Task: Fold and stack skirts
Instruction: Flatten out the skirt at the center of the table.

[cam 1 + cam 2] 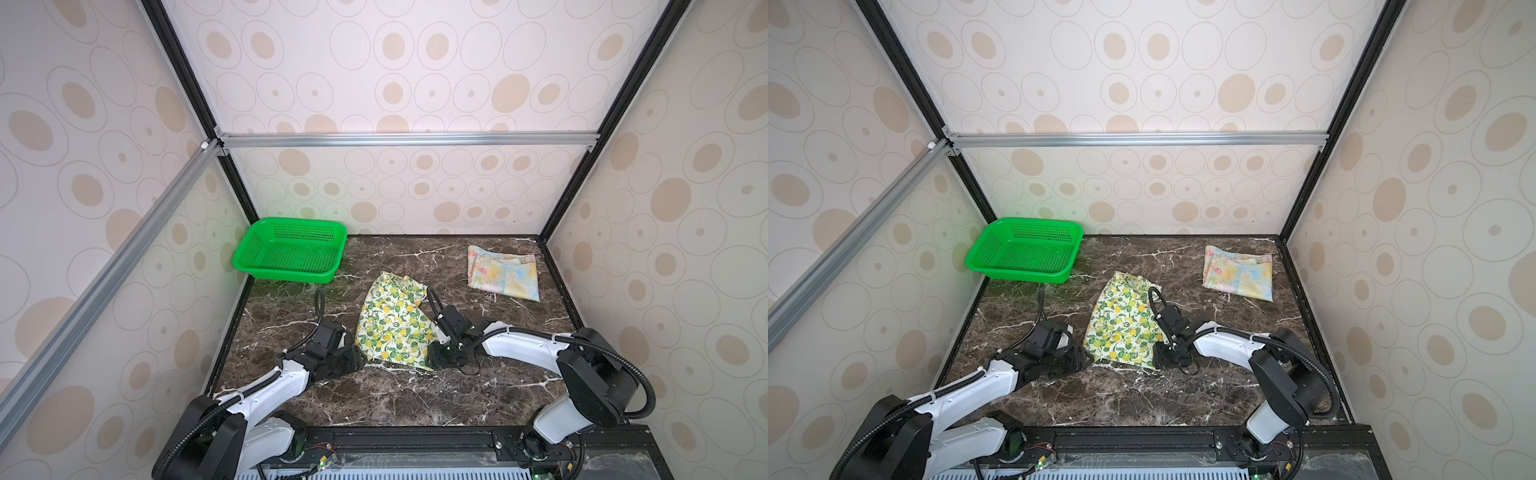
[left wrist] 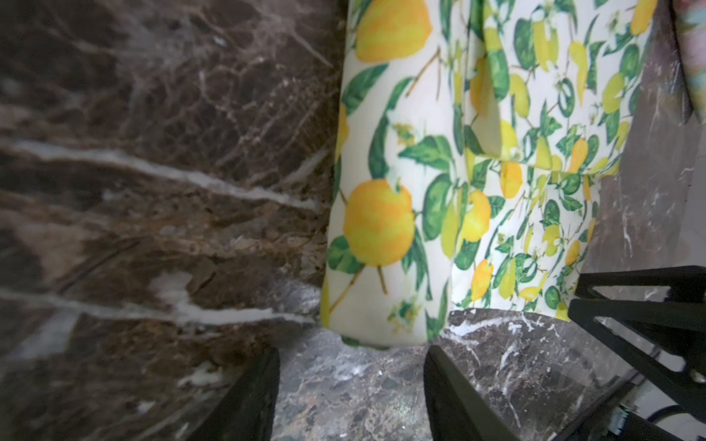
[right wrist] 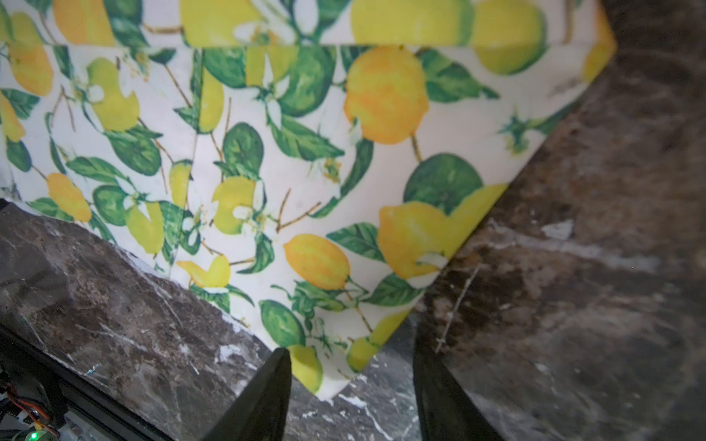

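- My left gripper (image 2: 351, 353) has its jaws apart. The near left corner of the lemon skirt (image 1: 392, 322) sits just at the mouth of the gap, not yet between the fingers.
- My right gripper (image 3: 350, 349) is spread too. Here the near right corner pokes in between the fingers, but nothing is pinched.
- The lemon skirt lies spread mid-table (image 1: 374, 399), wide hem toward me and narrow end pointing away, so its long axis runs from me toward the back wall.
- The hem spans straight across from one gripper to the other, with each arm at its own corner, and neither has to reach over.
- I judge the next move is to pinch both corners and carry them away from me, over the narrow end.
- The pastel skirt (image 1: 505, 272) lies folded at the far right, well apart, and the green basket (image 1: 299, 221) stands at the far left.
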Robot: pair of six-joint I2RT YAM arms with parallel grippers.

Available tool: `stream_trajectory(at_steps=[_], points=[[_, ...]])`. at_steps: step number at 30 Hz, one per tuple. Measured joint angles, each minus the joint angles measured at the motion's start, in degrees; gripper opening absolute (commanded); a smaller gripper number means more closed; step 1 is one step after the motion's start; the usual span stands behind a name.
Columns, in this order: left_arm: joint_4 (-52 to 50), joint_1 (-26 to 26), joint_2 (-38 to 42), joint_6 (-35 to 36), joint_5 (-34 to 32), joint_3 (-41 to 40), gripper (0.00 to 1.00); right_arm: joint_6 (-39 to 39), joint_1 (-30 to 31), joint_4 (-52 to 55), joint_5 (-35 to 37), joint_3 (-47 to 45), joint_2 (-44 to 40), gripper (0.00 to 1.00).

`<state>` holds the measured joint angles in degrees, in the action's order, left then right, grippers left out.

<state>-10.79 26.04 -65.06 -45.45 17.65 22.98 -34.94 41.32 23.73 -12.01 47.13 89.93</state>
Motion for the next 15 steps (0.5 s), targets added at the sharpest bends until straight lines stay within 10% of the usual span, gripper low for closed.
stream_trajectory(at_steps=[9,15], points=[[2.7,0.1,-0.1,-1.2,-2.8,0.0,0.51,-1.7,0.4,-4.7,-4.6,1.5,4.3,0.0],[2.1,0.2,0.1,-0.6,-3.7,0.0,0.48,-1.2,0.5,-0.6,-4.6,5.9,3.7,0.0]])
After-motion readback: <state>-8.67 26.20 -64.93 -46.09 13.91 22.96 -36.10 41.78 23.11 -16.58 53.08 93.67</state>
